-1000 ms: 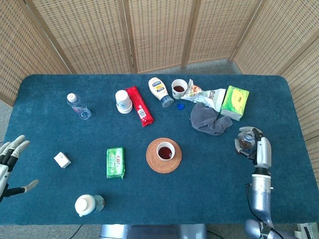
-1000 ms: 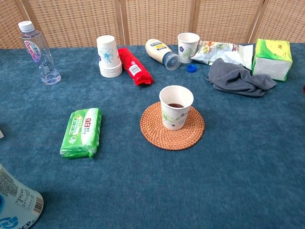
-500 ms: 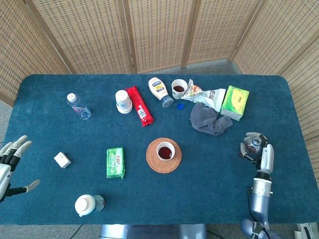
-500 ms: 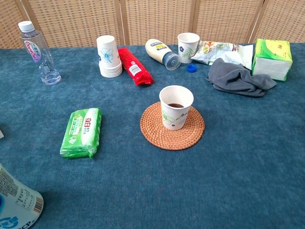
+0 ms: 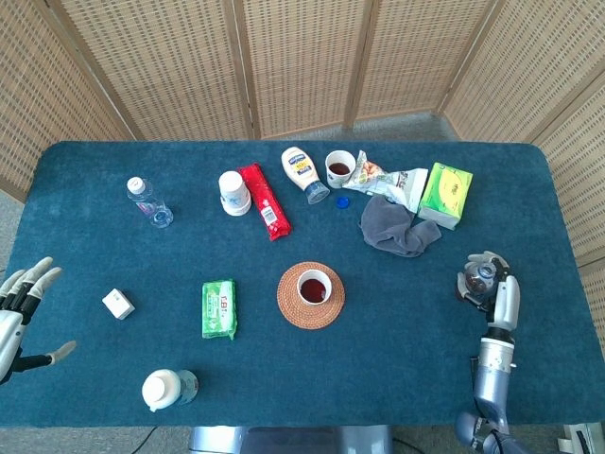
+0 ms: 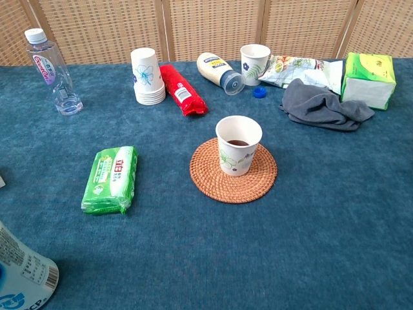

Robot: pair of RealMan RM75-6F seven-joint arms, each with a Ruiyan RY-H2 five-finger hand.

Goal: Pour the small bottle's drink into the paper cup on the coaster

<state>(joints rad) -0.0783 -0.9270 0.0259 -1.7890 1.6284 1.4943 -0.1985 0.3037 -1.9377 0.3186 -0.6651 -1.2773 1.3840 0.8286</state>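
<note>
The right robot hand [image 5: 492, 288] grasps the small bottle [image 5: 477, 275] at the desk's [image 5: 397, 359] right edge, well apart from the paper cup [image 5: 313, 286] on the coaster [image 5: 287, 305], which holds dark drink. The left robot hand [image 5: 21, 307] is released. The bottle looks light and slick; best taken around the middle

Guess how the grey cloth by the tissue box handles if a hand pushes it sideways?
The grey cloth lies crumpled in soft folds, so it would probably bunch and drag rather than slide as one piece. It looks light. Its edge lies against the snack bag, so a push could shift that too.
</note>
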